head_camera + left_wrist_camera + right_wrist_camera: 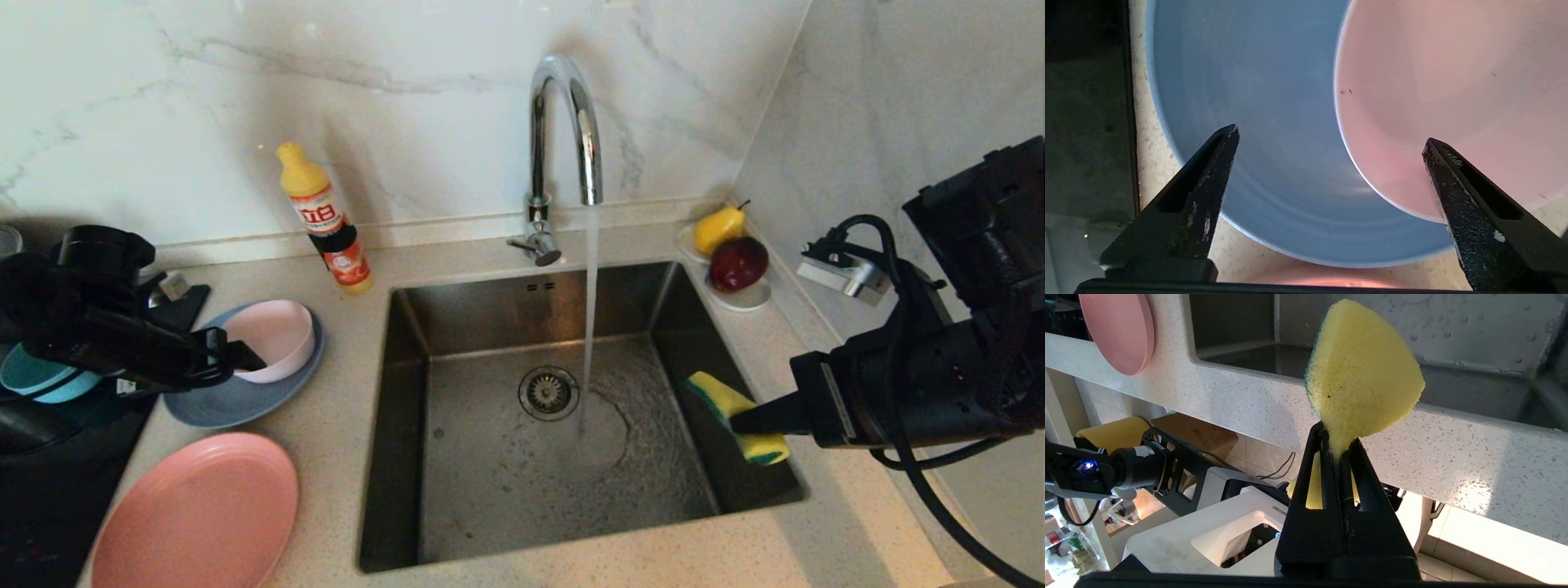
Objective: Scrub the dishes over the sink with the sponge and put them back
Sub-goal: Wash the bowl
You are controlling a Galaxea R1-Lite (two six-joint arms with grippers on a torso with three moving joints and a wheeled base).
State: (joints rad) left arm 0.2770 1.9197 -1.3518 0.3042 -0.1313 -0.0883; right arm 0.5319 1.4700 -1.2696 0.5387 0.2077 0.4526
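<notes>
The pale pink bowl sits on the grey-blue plate left of the sink. My left gripper hovers open just over them; in its wrist view the left gripper has wide jaws with nothing between them, above the plate and the bowl's near rim. The pink plate lies nearer the counter's front. The teal bowl shows partly behind the left arm. My right gripper is shut on the bent yellow sponge over the sink's right side, also clear in the wrist view of the sponge.
Water runs from the chrome faucet into the basin beside the drain strainer. A dish soap bottle stands behind the dishes. A white fruit dish with a pear and an apple sits at the back right. A black cooktop lies at far left.
</notes>
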